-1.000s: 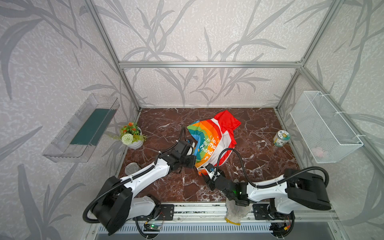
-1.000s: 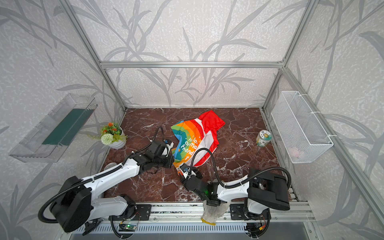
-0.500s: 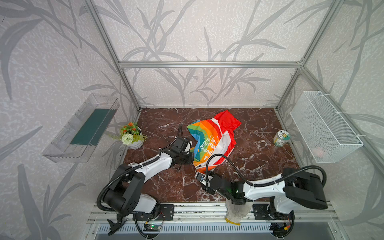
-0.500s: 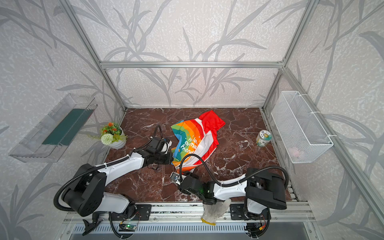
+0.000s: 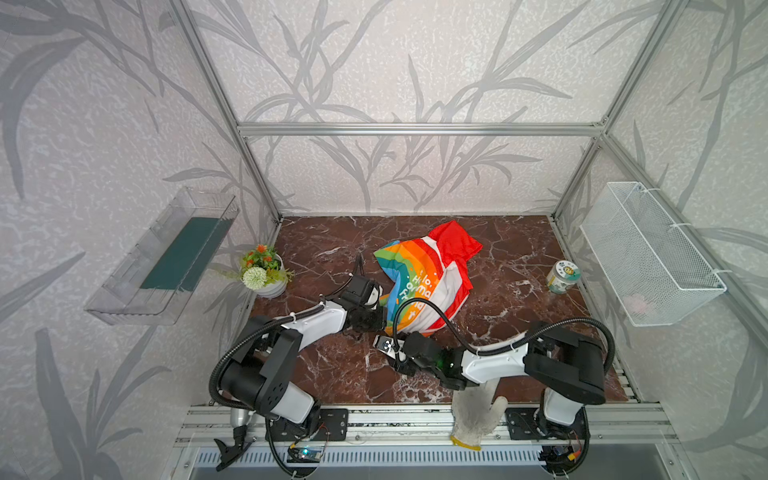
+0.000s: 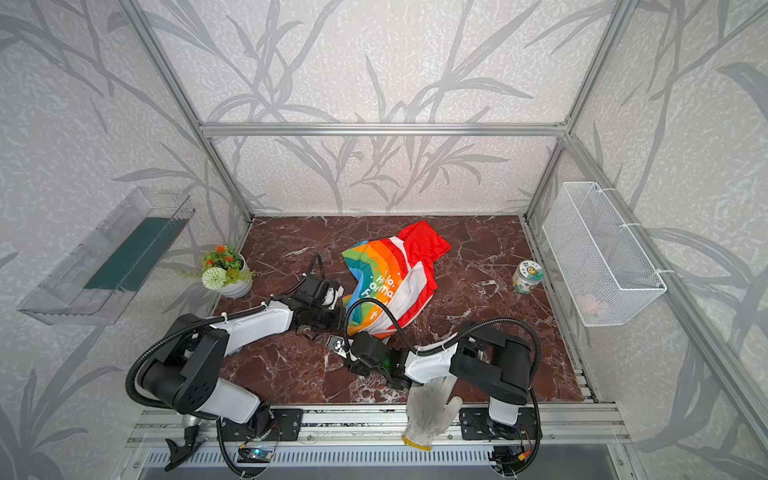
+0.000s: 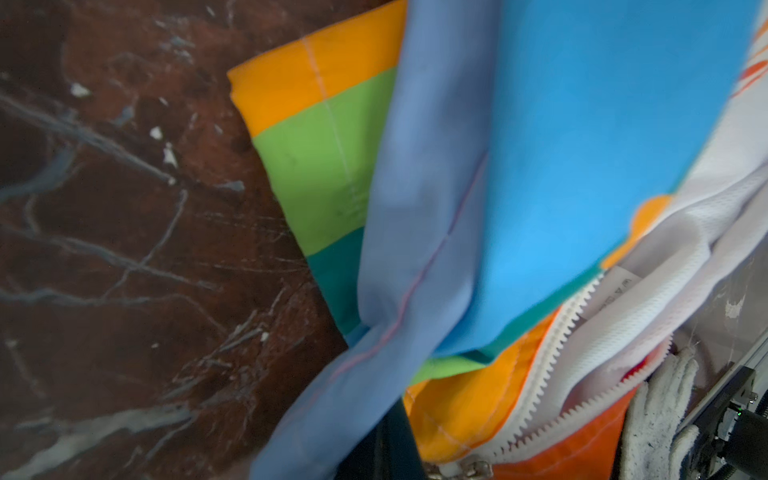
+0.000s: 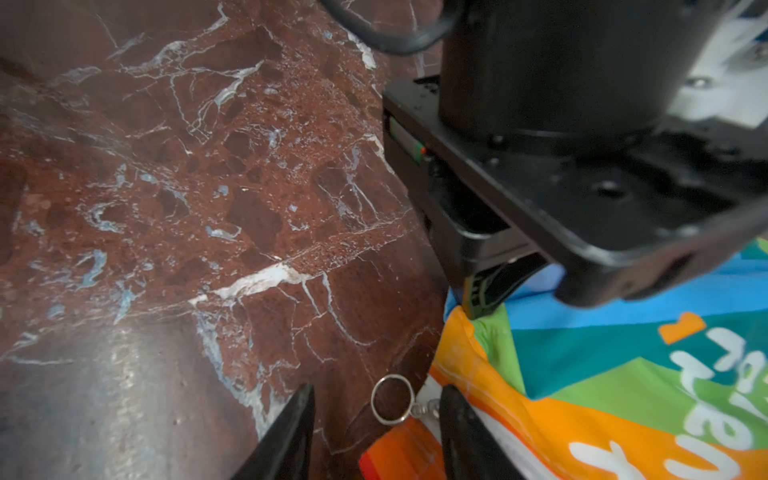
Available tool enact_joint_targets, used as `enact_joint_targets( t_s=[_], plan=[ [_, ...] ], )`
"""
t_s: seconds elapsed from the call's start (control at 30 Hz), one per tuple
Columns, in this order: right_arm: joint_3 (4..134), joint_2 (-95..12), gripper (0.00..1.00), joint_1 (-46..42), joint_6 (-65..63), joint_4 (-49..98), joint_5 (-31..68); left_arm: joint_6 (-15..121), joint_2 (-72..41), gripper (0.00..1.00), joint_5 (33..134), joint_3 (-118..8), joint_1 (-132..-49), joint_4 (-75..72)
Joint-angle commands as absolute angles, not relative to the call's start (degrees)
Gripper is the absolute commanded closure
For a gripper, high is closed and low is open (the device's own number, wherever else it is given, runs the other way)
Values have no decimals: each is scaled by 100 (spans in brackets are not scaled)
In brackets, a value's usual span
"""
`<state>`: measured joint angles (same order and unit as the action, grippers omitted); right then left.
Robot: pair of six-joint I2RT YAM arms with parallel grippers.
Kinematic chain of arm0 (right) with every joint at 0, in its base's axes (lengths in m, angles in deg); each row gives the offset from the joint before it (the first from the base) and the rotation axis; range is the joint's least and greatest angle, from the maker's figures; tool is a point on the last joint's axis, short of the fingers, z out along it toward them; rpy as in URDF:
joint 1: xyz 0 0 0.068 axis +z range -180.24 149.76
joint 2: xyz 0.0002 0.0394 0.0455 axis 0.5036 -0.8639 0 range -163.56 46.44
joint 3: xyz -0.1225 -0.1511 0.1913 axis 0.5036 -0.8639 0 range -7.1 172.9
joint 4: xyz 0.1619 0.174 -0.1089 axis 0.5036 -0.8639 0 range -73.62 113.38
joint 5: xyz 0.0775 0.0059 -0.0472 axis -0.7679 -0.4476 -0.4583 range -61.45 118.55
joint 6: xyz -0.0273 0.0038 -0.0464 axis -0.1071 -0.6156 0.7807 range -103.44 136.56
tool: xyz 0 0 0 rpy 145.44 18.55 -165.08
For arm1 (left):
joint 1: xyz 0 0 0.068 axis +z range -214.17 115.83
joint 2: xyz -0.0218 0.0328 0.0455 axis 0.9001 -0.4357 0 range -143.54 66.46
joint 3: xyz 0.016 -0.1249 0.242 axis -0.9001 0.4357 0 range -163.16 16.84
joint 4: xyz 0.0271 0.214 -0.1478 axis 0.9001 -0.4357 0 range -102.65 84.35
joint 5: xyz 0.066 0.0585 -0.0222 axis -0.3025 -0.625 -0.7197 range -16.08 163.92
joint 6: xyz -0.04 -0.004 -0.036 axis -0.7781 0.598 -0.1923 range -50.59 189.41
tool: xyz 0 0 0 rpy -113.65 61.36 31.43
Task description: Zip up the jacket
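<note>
Right gripper (image 8: 376,399), jaws parted, straddles the metal ring pull (image 8: 392,405); left gripper (image 5: 380,318) pinches the thin rainbow-striped jacket (image 5: 419,282); its white zipper (image 7: 552,357) gapes, zipping seemingly unstarted.

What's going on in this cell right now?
Two arms are set up to zip the jacket lying on the table. The left gripper is shut on the jacket's lower edge, holding it. The right gripper sits low with its jaws open on either side of the ring pull, not gripping it yet. The zipper is undone, its teeth apart in the left wrist view.
</note>
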<state>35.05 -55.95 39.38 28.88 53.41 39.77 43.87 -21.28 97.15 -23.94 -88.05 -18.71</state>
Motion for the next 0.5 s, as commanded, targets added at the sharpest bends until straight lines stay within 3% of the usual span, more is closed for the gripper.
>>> enact_joint_targets(
  t_s=[0.0, 0.47],
  plan=[
    [3670, -5743, 53, 3906, 2923, 5406, 3716, 4256, -2233, 100, 9889, -2509, -8732, -1800],
    [3890, -6122, 56, 3455, 2591, 5146, 3483, 4286, -2285, 100, 10039, -2495, -8667, -1735]
  ],
)
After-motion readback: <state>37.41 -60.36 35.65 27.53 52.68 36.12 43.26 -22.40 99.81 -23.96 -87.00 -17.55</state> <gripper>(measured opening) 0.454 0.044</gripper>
